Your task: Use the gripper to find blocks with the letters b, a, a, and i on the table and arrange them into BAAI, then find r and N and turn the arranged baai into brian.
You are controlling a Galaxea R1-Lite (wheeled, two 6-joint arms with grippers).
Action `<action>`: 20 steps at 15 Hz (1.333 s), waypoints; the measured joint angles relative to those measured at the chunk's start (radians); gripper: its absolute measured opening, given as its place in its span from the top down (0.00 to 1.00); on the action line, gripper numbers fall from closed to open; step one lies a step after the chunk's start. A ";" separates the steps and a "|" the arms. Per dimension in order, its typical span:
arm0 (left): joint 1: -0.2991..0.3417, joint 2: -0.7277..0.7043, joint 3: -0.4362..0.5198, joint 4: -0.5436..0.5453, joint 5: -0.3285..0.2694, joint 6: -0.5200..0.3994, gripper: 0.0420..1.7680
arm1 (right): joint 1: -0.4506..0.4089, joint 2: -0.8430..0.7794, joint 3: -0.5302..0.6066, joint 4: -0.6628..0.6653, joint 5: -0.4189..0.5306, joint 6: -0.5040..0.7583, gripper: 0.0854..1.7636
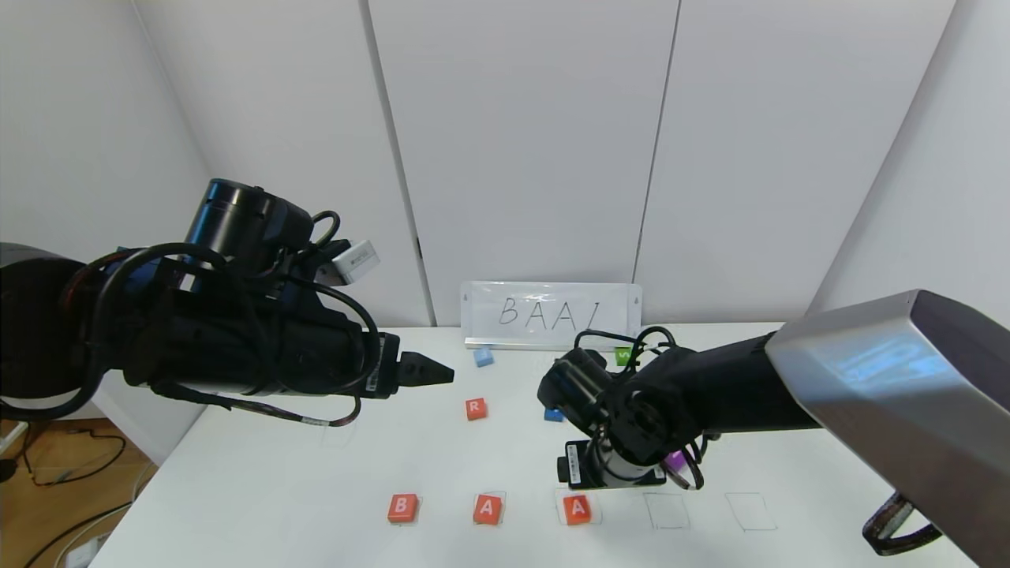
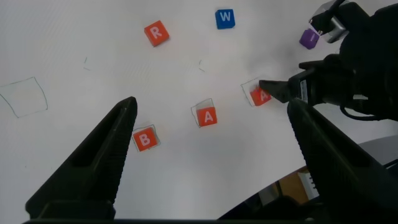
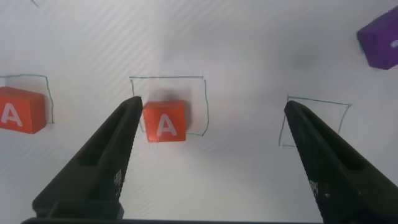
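Along the table's (image 1: 237,473) near edge sit B (image 1: 402,507), A (image 1: 487,509) and the second A (image 1: 577,509). Right gripper (image 3: 211,152) hovers spread above it; left gripper (image 2: 208,158) idles spread. Next: fetch the purple cube (image 3: 380,38) for the empty square (image 3: 314,121).

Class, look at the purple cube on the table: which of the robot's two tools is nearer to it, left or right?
Right. The right tool, open, hangs over the second A block, close beside the purple cube. The left tool, also open, is raised above the table's left side, well away.
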 joint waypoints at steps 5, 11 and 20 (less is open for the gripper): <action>0.000 -0.001 0.001 0.000 0.000 -0.001 0.03 | -0.043 -0.021 -0.012 0.065 0.000 0.131 0.05; 0.000 -0.001 0.002 0.000 -0.001 -0.001 0.03 | -0.100 -0.032 -0.044 0.147 0.001 0.314 0.04; -0.003 0.001 0.003 0.000 -0.001 -0.002 0.03 | -0.181 -0.030 -0.093 0.238 0.012 0.491 0.04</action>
